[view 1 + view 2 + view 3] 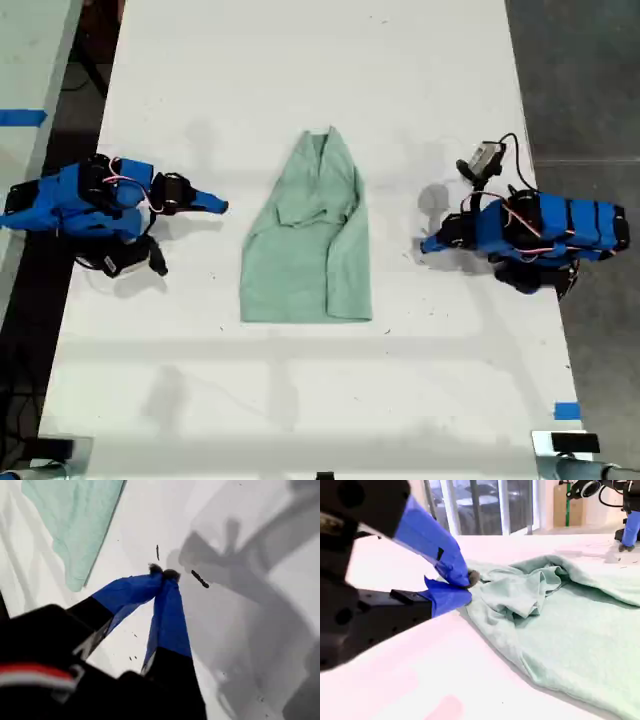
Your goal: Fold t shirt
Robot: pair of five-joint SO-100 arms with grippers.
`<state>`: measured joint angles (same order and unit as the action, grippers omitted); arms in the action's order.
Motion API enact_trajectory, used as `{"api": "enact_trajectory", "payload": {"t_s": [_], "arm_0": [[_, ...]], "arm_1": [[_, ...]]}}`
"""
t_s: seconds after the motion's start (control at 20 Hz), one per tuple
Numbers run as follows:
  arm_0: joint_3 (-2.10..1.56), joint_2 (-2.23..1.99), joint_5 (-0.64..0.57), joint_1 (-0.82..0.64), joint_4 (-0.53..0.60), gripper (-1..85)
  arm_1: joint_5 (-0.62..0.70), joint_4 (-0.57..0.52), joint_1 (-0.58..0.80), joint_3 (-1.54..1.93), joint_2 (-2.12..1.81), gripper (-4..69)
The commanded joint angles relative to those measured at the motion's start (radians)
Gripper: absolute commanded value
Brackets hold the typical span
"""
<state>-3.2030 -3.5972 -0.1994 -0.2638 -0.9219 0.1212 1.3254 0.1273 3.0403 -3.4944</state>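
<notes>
The pale mint-green t shirt lies flat on the white table, narrow at the far end and wide at the near hem, with a crumpled fold in its upper half. My first gripper sits low over the table at the exterior view's right, shut on nothing, a short gap from the shirt's edge. Its fingertips meet over bare table. My second gripper at the exterior view's left is also shut and empty, just short of the cloth.
A small white module on cables lies on the table behind the first arm. Blue tape marks the table's near corner at the exterior view's right. Dark floor borders the table there, and another pale surface stands at the exterior view's left.
</notes>
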Motion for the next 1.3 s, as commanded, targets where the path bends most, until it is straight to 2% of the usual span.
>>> {"api": "enact_trajectory", "payload": {"t_s": [0.0,1.05,1.25], "arm_0": [[-0.006,-0.006,0.014,0.006,0.002,0.0],[-0.006,-0.006,0.015,0.008,0.000,0.0],[0.000,-0.006,0.091,0.043,0.000,0.0]], "arm_1": [[-0.018,0.006,0.018,0.044,-0.012,0.2],[-0.014,0.006,0.021,0.046,-0.012,0.2],[-0.015,0.006,0.021,0.046,-0.012,0.2]]}}
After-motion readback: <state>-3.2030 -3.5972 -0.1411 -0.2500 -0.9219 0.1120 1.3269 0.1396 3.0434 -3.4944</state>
